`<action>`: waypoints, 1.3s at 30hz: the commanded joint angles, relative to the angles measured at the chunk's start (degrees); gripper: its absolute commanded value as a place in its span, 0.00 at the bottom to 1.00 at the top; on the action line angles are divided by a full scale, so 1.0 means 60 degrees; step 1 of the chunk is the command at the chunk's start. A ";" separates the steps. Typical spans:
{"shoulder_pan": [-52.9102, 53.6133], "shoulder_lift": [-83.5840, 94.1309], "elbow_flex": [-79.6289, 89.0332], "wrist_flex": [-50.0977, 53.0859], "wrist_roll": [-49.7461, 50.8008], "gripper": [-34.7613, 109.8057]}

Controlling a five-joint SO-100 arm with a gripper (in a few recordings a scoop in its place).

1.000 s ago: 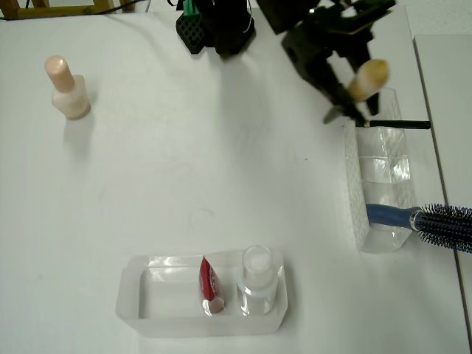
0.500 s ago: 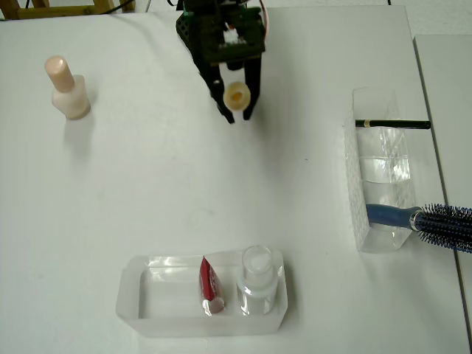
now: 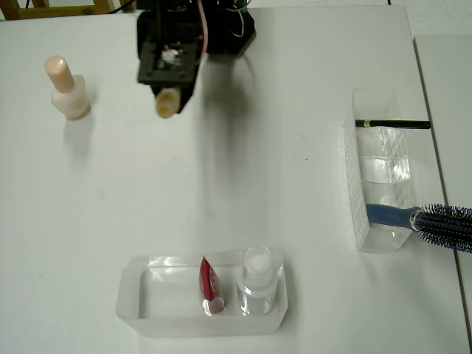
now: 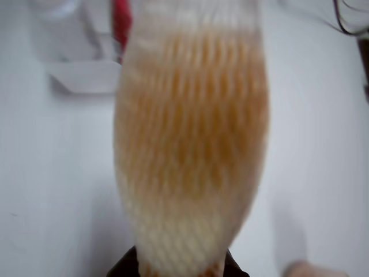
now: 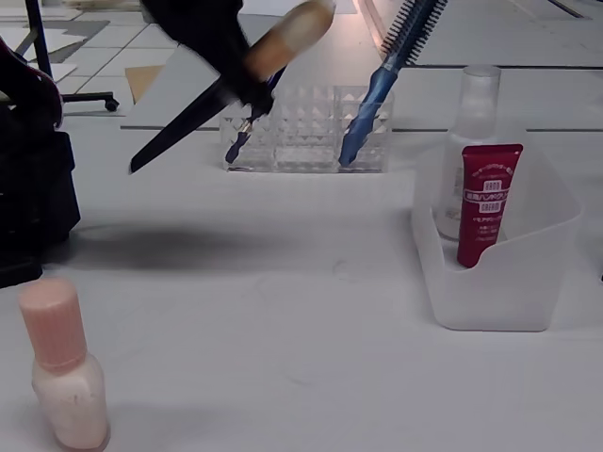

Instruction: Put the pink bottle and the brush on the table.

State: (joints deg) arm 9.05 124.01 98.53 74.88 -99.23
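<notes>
Here, closest to me, the brush (image 4: 190, 144) fills my wrist view: a fluffy tan-yellow bristle head, deeper orange through the middle and pale toward the edges, swelling out of a dark ferrule at the bottom of the picture. My hand (image 3: 168, 74) is clamped on the brush's handle, and in the fixed view the brush (image 5: 283, 38) hangs tilted in the air, bristles up and to the right, the slim dark handle slanting down to the left, well clear of the table (image 5: 283, 311). I judge I carry it at this slant and height so it clears the things below until I choose a bare spot for it. From overhead only the pale bristle tip pokes out from under my hand, above open white table. Just left of it in that view the pink bottle (image 3: 68, 90) stands upright on the table, pale pink with a rounded body and a peach cap, so its part looks done. Farther off sit the shallow clear tray (image 3: 133, 310) with the red tube (image 3: 211, 286) and the clear bottle (image 3: 257, 280), and the clear organiser (image 3: 380, 184) holding the blue hairbrush (image 3: 428, 219).
</notes>
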 commanded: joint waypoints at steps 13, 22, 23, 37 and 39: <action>0.3662 0.1069 0.4072 -0.2856 -0.3149 0.24; 0.4146 0.0059 0.4893 -0.5127 -0.3706 0.24; 0.4175 0.0000 0.4980 -0.5332 -0.3765 0.24; 0.4834 -0.0044 0.7559 -0.8115 -0.4629 0.24; 0.4834 -0.0103 0.7852 -0.8643 -0.4629 0.24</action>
State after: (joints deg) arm 38.14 122.70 144.40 26.02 -126.74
